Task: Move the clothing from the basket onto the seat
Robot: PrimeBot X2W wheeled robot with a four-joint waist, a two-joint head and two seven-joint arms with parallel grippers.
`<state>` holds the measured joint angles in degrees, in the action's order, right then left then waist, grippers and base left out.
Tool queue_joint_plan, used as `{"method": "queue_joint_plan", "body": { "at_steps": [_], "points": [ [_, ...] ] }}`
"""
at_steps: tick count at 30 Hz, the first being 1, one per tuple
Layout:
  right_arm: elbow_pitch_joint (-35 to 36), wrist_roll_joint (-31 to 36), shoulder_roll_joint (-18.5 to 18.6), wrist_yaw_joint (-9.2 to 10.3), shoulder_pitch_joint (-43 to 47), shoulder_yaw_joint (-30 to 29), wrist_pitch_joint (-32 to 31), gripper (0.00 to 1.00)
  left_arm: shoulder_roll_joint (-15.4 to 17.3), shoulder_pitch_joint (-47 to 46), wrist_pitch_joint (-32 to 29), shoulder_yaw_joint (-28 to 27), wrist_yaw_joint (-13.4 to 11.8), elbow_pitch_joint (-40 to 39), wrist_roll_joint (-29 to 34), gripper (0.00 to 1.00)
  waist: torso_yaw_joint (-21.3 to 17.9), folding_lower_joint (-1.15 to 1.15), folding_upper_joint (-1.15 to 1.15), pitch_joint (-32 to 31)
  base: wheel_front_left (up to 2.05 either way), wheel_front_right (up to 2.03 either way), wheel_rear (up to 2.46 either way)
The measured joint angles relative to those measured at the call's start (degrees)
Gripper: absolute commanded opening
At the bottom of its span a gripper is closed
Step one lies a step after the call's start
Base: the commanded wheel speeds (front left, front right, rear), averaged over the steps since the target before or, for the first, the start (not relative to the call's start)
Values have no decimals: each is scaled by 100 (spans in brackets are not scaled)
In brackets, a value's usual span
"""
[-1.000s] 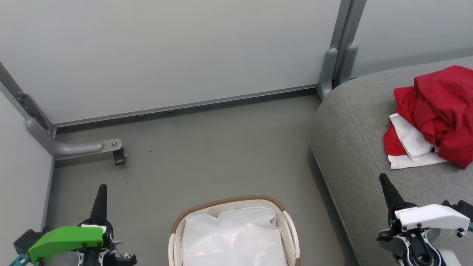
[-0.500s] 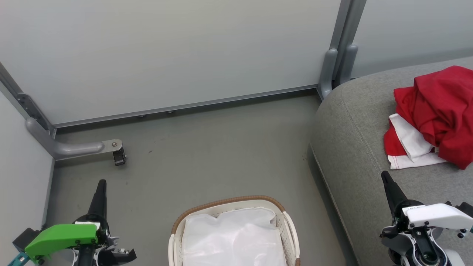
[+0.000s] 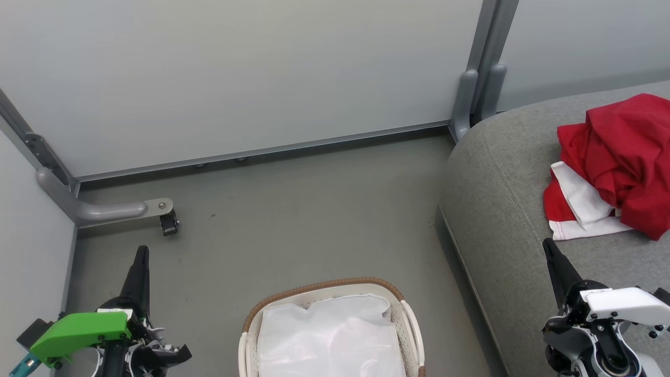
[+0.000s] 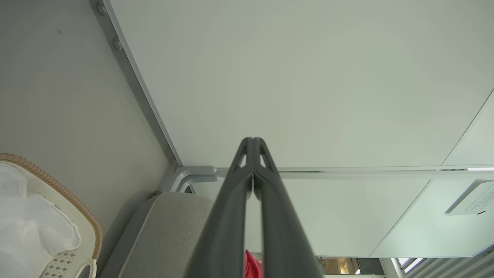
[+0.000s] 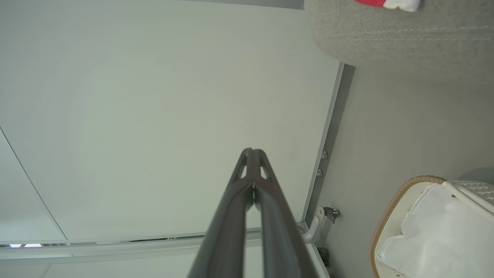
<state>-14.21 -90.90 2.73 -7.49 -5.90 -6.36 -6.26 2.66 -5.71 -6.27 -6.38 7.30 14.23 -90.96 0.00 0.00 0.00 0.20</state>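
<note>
At frame right, clothing [image 3: 625,152] heaped on seat [image 3: 497,225]; bottom centre, basket [image 3: 324,284]; in lower corners, left gripper [image 3: 141,250] and right gripper [image 3: 547,243], jaws pinched closed, empty.

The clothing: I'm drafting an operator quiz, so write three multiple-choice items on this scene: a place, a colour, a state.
1. Where does the clothing lie? A. in the basket B. on the seat C. half in each
2. What colour is the basket's rim? A. brown B. blue C. black
3. How do the left gripper and right gripper stand? A. both open B. both shut C. one holding fabric
B: the red heap rests on the grey cushion. A: a brown woven band tops it. B: each wrist view shows tips pressed together.
</note>
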Motion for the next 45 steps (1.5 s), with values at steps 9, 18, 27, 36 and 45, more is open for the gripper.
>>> {"method": "queue_joint_plan", "body": {
  "at_steps": [9,18,27,36,45],
  "points": [
    [14,-140,0,0,-4,-21,-35,0,0,-18,-24,-13,7,-16,-135,0,0,0,0,-3,0,0,0],
    [15,-140,0,0,-4,-21,-35,0,0,-18,-24,-13,7,-16,-135,0,0,0,0,-3,0,0,0],
    [15,-140,0,0,-4,-21,-35,0,0,-18,-24,-13,8,-16,-135,0,0,0,0,-3,0,0,0],
    [15,-140,0,0,-5,-21,-35,0,0,-18,-24,-13,8,-16,-135,0,0,0,0,-3,0,0,0],
    [16,-140,0,0,-5,-21,-35,0,0,-18,-24,-13,8,-18,-135,0,0,0,0,-3,0,0,0]
  ]
}}
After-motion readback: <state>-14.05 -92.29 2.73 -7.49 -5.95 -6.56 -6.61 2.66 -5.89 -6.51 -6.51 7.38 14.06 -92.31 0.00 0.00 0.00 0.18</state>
